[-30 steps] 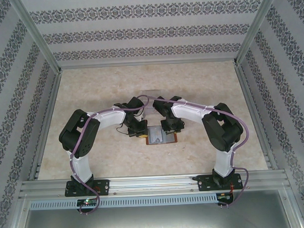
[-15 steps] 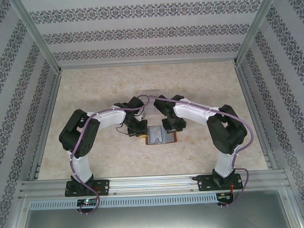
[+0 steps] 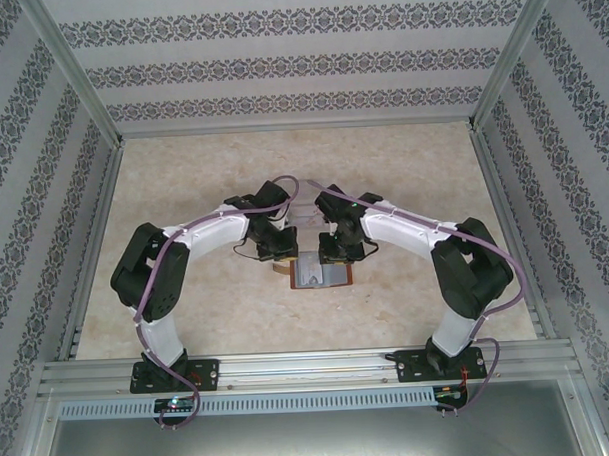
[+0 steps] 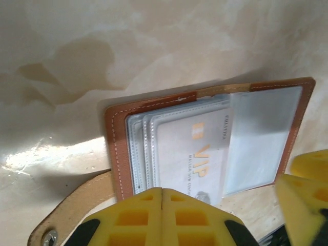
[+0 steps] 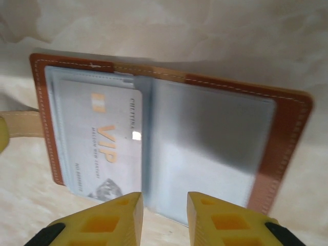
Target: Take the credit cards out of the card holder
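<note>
Patience is what this step wants. The card holder (image 3: 321,275) lies open and flat on the surface (image 3: 183,192) between my two arms, its tan strap tab (image 4: 77,205) off to the left. My left tool (image 4: 162,215) is fully closed, fingers pressed together above the far edge of the leather, where I judge it can pin the holder down. My right tool (image 5: 164,207) stands narrowly parted, holding nothing, poised over the far edge of the clear pocket (image 5: 210,138). The VIP card (image 5: 100,138) sits in the stacked sleeves on the left half, its near end seemingly exposed. I should move the right tool onto that end, pinch card and not sleeve, and draw it straight out while the left stops the leather sliding or folding.
</note>
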Controlling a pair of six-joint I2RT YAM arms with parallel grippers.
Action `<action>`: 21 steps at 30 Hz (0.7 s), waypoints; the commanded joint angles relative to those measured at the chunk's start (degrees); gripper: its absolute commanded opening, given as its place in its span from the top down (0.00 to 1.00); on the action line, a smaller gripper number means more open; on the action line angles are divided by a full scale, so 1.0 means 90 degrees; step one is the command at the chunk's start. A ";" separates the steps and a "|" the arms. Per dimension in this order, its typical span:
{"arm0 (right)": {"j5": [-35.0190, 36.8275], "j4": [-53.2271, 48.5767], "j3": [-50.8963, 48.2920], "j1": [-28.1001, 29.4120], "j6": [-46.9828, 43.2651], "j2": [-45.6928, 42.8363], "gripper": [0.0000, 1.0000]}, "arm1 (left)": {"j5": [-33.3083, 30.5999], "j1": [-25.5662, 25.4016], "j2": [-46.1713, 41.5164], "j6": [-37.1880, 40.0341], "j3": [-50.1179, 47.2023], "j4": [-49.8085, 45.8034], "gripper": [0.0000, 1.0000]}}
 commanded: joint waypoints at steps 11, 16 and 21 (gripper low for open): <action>-0.1217 0.1281 -0.0748 -0.0416 0.0533 -0.0121 0.73 | 0.0444 -0.0428 0.0451 -0.0292 0.0043 0.0406 0.97; -0.1481 0.1603 -0.0827 -0.0440 0.0654 -0.0008 0.73 | 0.0385 -0.0428 0.0557 -0.0248 -0.0100 0.0381 0.97; -0.1758 0.1980 -0.0928 -0.0432 0.0807 0.0093 0.73 | 0.0333 -0.0428 0.0597 -0.0221 -0.0190 0.0385 0.97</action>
